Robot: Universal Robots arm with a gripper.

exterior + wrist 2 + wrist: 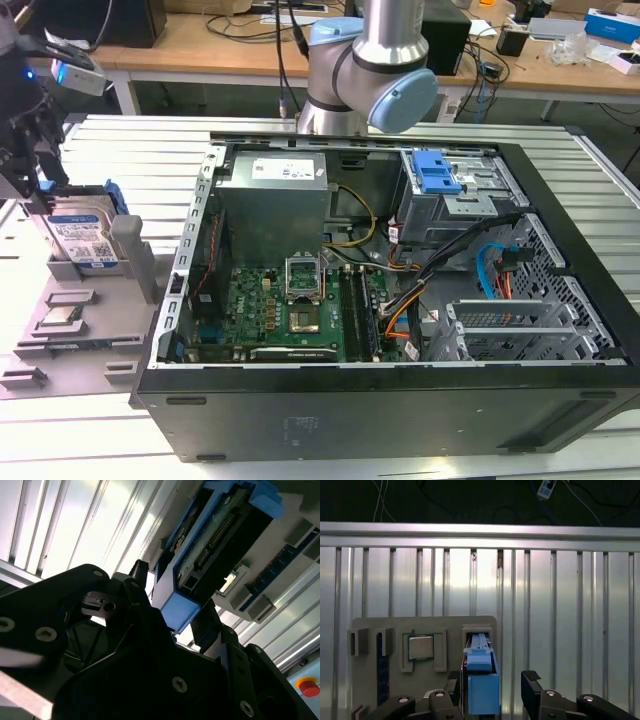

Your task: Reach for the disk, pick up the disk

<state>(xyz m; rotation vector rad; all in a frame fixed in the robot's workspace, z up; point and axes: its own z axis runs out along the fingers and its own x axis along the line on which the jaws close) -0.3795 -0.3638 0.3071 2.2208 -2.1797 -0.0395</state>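
- The metal worktop (120, 150) is made of long shiny slats. Behind it is a wooden worktop (200, 50) with cables and boxes on it.
- A big black computer case (400, 410) lies open on the slats. There is a green board (270, 310) inside it.
- The robot's arm (375, 70) is silver and pale blue. It stands behind the case.
- A grey holder (132, 255) lies just beside the case, on the exterior view's left.
- The disk (85, 240) stands up on its edge in a slot of the holder. It has a white and blue label and bright blue sides.
- A small square chip (421, 646) lies flat in another slot of the holder. It is near the disk but not touching it.
- The black gripper (491, 680) is right over the disk, and its fingers (530, 679) are spread wide.
- In both wrist views one finger is on each side of the disk's blue end.
- One finger has a clear gap to the disk. The other is just beside it, and I cannot tell if it touches.
- The disk sits in its slot, not lifted.
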